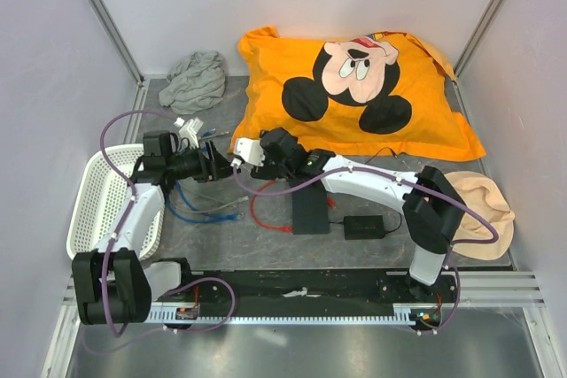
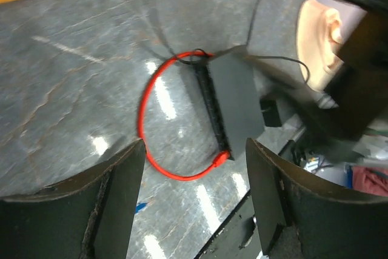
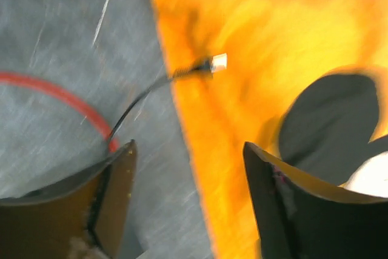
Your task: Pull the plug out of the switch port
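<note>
**Ana:** Top external view first. What are the two tools doing?

**Ben:** At centre-left the left gripper and the right gripper hang tip to tip above the table. Each wrist view shows fingers spread wide with nothing between them.

**Ana:** And the switch?

**Ben:** Lower middle of the frame. The switch lies flat, with the red cable looping off its left side and a small power brick just to its right. Neither tool touches it.

**Ana:** Which way does it point?

**Ben:** Its long axis runs up and down the frame, and its socket edge faces left, towards the loop. In the left wrist view a red plug seems seated at the lower end of that edge.

**Ana:** So which step is this?

**Ben:** I'd say the approach, because that plug looks to be in its port. The right wrist view is blurred. It looks at the orange pillow, where a black cable ends in a loose clear plug.

**Ana:** And next?

**Ben:** Probably one tool steadies the box while the other pinches the plug and draws it out leftward, straight from the port.
</note>
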Available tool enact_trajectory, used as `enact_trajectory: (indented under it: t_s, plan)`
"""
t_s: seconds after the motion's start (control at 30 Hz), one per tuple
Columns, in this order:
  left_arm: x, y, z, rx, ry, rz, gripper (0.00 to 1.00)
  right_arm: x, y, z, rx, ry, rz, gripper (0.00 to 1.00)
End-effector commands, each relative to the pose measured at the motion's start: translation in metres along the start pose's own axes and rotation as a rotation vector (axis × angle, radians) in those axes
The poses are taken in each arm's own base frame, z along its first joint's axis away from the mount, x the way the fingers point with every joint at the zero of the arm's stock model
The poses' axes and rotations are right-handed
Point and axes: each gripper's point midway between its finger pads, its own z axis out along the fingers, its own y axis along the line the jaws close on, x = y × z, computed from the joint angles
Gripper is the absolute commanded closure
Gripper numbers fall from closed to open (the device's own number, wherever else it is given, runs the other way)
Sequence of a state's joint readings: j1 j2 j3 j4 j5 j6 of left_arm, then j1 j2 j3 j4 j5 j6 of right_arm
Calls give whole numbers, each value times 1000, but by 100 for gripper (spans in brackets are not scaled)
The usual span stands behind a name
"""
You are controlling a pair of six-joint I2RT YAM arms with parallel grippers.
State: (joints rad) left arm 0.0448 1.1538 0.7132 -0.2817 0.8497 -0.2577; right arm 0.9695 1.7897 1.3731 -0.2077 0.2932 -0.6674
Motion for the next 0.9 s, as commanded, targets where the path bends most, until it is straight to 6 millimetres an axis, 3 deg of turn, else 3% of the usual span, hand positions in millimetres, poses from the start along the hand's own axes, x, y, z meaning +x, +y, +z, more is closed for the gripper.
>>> enact_trajectory:
  t_s: [0.0, 0.13, 0.23, 0.3, 0.37, 0.4, 0.47, 0.5, 0.6, 0.87]
  plan:
    - [-1, -46, 0, 194, 11, 174, 25, 38, 33, -26, -126, 117, 108, 15]
    - [21, -62, 13, 300, 121, 249, 25, 46, 46, -70, -248, 123, 185, 13]
    - [47, -56, 24, 348, 216, 212, 25, 55, 59, -103, -355, 104, 279, 15]
    - [63, -49, 33, 363, 273, 187, 27, 69, 78, -121, -447, 103, 266, 23]
    - [78, -48, 46, 396, 344, 180, 27, 84, 89, -127, -501, 127, 268, 31]
    - [85, -50, 49, 410, 376, 172, 27, 96, 103, -131, -562, 144, 262, 43]
    - [98, -55, 61, 446, 446, 177, 27, 107, 112, -131, -603, 162, 279, 57]
    - [102, -56, 65, 452, 466, 178, 27, 112, 117, -127, -618, 167, 297, 71]
    - [115, -55, 81, 468, 541, 145, 28, 114, 116, -112, -630, 154, 391, 90]
    - [130, -53, 107, 530, 647, 42, 32, 130, 123, -93, -625, 179, 479, 100]
